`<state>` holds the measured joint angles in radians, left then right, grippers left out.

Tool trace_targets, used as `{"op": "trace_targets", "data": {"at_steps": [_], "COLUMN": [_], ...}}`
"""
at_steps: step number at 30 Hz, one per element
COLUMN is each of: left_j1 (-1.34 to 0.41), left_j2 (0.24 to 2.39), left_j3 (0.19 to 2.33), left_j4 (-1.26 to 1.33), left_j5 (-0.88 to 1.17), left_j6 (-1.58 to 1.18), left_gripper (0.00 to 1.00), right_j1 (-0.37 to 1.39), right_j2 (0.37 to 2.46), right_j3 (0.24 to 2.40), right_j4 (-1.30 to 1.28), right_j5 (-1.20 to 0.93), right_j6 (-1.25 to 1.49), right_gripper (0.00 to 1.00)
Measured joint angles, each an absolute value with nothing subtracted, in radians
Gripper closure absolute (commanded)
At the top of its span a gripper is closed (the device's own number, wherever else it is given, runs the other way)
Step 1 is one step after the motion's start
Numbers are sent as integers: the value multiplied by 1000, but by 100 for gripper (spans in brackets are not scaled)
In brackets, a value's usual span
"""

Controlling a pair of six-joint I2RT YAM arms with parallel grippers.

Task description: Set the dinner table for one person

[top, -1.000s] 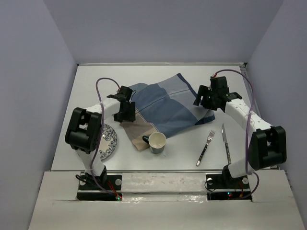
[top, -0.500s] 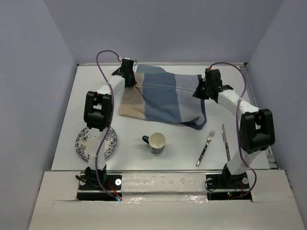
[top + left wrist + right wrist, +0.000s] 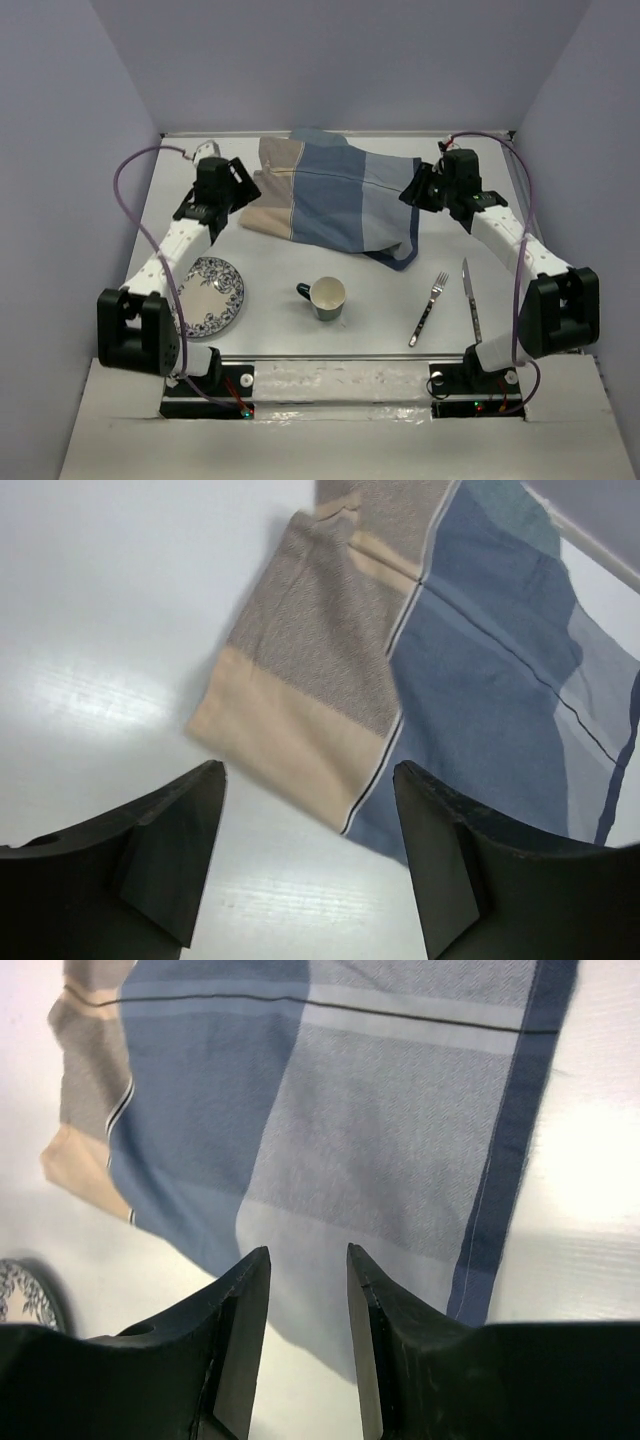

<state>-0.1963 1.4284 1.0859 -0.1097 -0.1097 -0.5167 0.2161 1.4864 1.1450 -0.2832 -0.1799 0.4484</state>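
One large flat matte white rectangular tabletop (image 3: 275, 270) w/ thin metal edge rails lies under both arms; both grippers sit over its far half.
On it: rumpled blue-and-tan colour-blocked cloth mat (image 3: 335, 200) at far centre; round blue-patterned plate (image 3: 208, 297) near left; dark green mug (image 3: 325, 297) near centre; silver fork (image 3: 428, 308) & knife (image 3: 470, 300) side by side near right. L gripper (image 3: 308, 775) just beside mat's tan end, fingers wide apart, nothing btwn. R gripper (image 3: 307, 1255) over mat's right part, narrow gap, gripping nothing.

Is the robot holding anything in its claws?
Nothing. The left claw and right claw are both open; the cloth mat lies on the dinner table.
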Motion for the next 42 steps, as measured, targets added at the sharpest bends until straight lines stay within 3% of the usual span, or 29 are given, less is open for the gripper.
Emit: {"op": "trace_targets", "data": {"at_steps": [4, 9, 13, 18, 20, 25, 26, 29, 30, 35, 36, 42], "left_j1": [-96, -38, -42, -51, -59, -76, -77, -79, -80, -83, -84, -84], "left_j2": [1354, 1456, 1507, 1600, 1635, 1654, 1655, 1671, 1682, 1713, 1713, 1713], "left_j3": [837, 776, 777, 789, 793, 793, 793, 796, 797, 801, 808, 900], "left_j4": [-24, 10, 110, 184, 196, 202, 206, 227, 234, 252, 250, 251], "left_j5": [-60, -37, -1, 28, 34, 34, 33, 32, 31, 15, 7, -21], "left_j6": [-664, -778, -851, -903, -914, -931, -934, -944, -945, -946, -936, -861], "left_gripper": [19, 20, 25, 39, 40, 44, 50, 61, 72, 94, 98, 100], "right_j1": [218, 218, 221, 228, 229, 230, 230, 229, 227, 182, 171, 115], "right_j2": [1412, 1372, 1361, 1355, 1354, 1354, 1354, 1348, 1343, 1320, 1320, 1420], "right_j3": [1085, 1037, 1014, 984, 973, 964, 962, 947, 935, 853, 839, 805], "right_j4": [-295, -318, -332, -336, -339, -366, -373, -382, -386, -400, -400, -325], "right_j5": [-207, -229, -236, -241, -240, -196, -180, -156, -148, -131, -128, -162], "right_j6": [448, 449, 449, 451, 459, 499, 513, 542, 558, 627, 635, 659], "right_gripper": [59, 59, 59, 59, 57, 39, 34, 34, 34, 36, 29, 25]}}
